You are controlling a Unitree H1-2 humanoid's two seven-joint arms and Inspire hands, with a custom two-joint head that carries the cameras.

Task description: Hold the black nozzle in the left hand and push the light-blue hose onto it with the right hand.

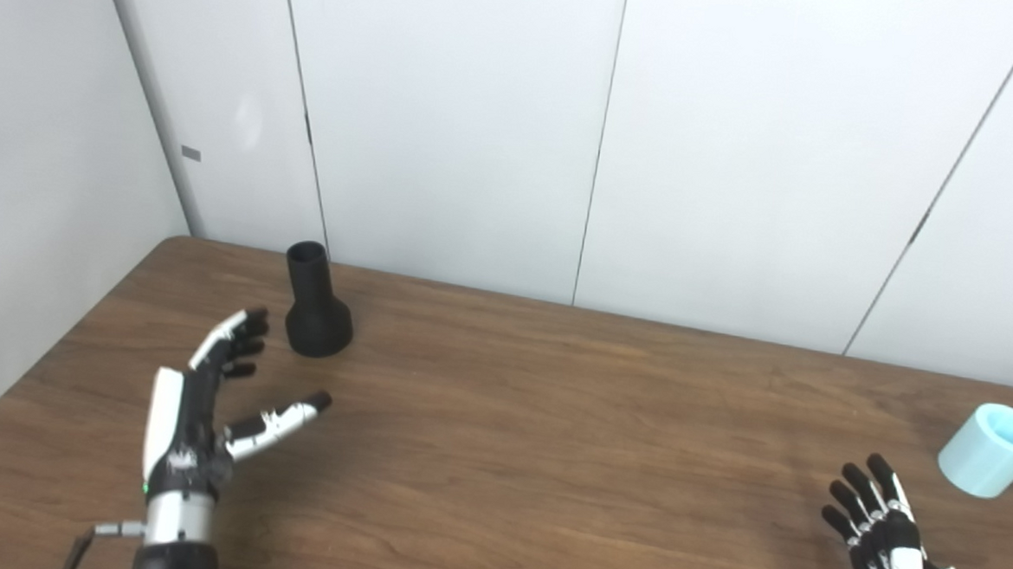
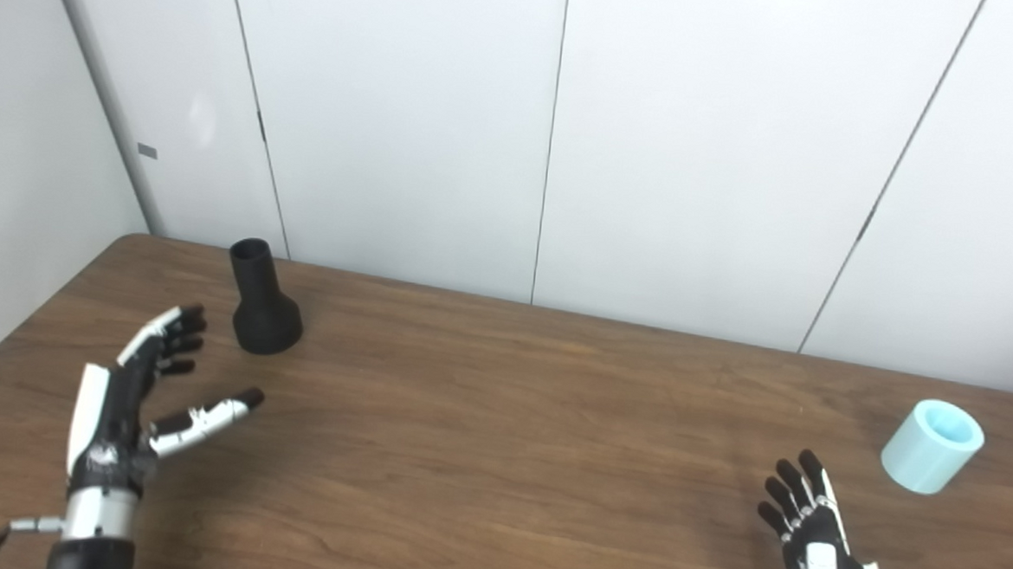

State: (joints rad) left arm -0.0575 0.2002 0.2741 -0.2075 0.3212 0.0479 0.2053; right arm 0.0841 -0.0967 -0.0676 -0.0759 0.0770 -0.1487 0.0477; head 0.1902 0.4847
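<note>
So nothing done yet: both hands empty, fingers spread. Left hand lower left, near the upright nozzle. Right hand lower right, short of the hose.

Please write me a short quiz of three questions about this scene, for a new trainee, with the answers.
1. True or false: the left hand already holds the nozzle.
2. Which way does the nozzle stand? A) wide end on the table, narrow end up; B) lying on its side; C) narrow end on the table.
3. Fill in: the hose lies nearer to the ___ hand.

Key:
1. False. The left hand is open and apart from the nozzle.
2. A.
3. Right. The right hand is near the hose but does not touch it.
</note>
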